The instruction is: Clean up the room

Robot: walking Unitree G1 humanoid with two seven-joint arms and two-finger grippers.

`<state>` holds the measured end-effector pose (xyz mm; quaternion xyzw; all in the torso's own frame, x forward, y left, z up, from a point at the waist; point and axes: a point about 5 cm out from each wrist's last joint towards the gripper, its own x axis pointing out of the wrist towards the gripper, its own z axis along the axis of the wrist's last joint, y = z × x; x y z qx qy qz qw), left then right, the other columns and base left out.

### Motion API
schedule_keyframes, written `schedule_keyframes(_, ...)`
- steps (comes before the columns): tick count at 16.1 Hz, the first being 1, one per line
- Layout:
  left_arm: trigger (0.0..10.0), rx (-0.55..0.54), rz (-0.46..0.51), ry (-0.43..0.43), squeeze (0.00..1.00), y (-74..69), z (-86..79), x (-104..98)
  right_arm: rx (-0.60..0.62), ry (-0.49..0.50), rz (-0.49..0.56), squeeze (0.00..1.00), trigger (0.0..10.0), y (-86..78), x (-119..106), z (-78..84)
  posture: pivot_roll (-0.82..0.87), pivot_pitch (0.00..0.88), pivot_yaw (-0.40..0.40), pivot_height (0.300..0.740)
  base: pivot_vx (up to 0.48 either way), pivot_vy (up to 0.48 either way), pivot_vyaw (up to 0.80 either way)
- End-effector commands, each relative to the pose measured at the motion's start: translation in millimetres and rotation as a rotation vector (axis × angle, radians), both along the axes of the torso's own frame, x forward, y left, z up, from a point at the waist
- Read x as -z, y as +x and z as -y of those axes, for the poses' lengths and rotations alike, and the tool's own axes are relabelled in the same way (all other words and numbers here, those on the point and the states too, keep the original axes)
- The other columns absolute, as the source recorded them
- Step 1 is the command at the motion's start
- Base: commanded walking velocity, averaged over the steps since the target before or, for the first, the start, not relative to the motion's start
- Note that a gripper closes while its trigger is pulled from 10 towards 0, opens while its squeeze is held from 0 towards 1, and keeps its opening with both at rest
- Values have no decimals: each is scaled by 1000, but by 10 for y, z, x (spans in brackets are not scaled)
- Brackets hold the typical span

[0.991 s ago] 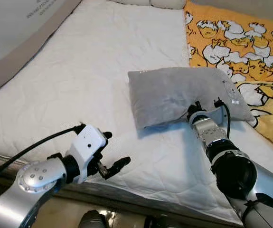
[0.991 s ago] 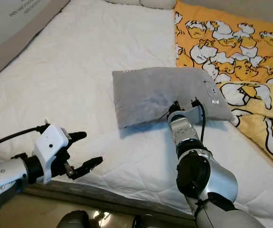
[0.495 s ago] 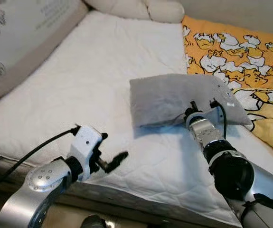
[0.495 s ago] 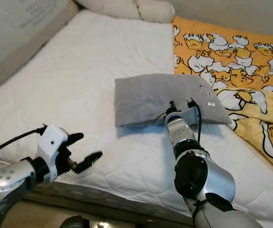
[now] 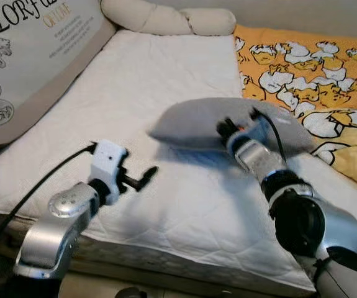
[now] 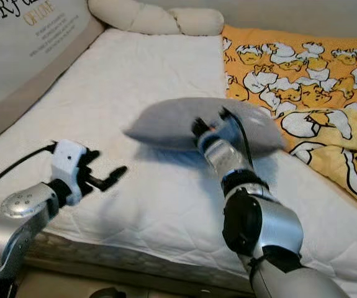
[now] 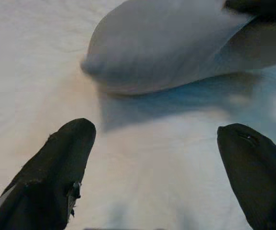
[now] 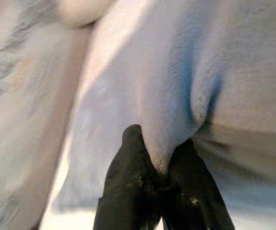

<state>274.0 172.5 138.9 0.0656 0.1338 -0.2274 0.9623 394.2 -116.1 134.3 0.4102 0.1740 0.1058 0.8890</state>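
The large printed cushion [image 5: 23, 68] along the left edge of the bed carries dark ornamental scrollwork and partial lettering: "OLORFUL" in black capitals, with a shorter orange word below it that is too small to read. Finer print beneath is not legible.

The grey pillow [image 5: 190, 121] is lifted clear of the white quilted mattress [image 5: 135, 93] near the middle of the bed, blurred, with its shadow on the mattress below. The right gripper [image 8: 162, 177] is closed on a fold of the pillow's edge; the right wrist view shows the two black fingers [image 8: 128, 177] pinched together with grey fabric bunched between them, a detail the head views do not resolve. In the head views the right arm [image 5: 290, 205] extends from the lower right up to the pillow.

The left gripper [image 7: 157, 158] hovers over the mattress near the front edge of the bed, fingers spread wide and holding nothing. The left wrist view shows the lifted pillow beyond its fingertips.

An orange blanket with a white duck pattern [image 5: 308, 68] covers the right side of the bed. A cream knotted bolster [image 5: 166, 18] lies at the head of the bed.
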Motion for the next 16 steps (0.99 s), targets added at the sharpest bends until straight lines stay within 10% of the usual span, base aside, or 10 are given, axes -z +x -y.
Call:
schedule_keyframes(1, 10000, -65, 39, 37, 0, 54, -161, -69, -117, 78, 166, 0, 0, 92, -376, -69, 21, 0, 52, 740, 0, 0, 0)
schedule_keyframes(4, 10000, -128, 49, 92, 0, 95, -407, -81, -238, 292, 376, 0, 0, 50, -688, 101, 30, 0, 66, 740, 0, 0, 0)
schedule_keyframes(6, 10000, -145, 33, 120, 0, 53, -523, -38, -373, 293, 598, 0, 0, -193, -775, 253, 27, 0, 74, 740, 0, 0, 0)
schedule_keyframes(9, 10000, -149, 9, 133, 0, -4, -566, 30, -451, 211, 630, 0, 0, -481, -533, 483, 26, 0, 78, 740, 0, 0, 0)
schedule_keyframes(12, 10000, -147, -21, 144, 0, -66, -602, 140, -375, -171, 262, 0, 0, -637, 252, 837, 20, 0, 82, 740, 0, 0, 0)
schedule_keyframes(16, 10000, -126, -49, 138, 0, -82, -607, 192, -56, -419, -121, 0, 0, -802, 773, 1375, 12, 0, 88, 740, 0, 0, 0)
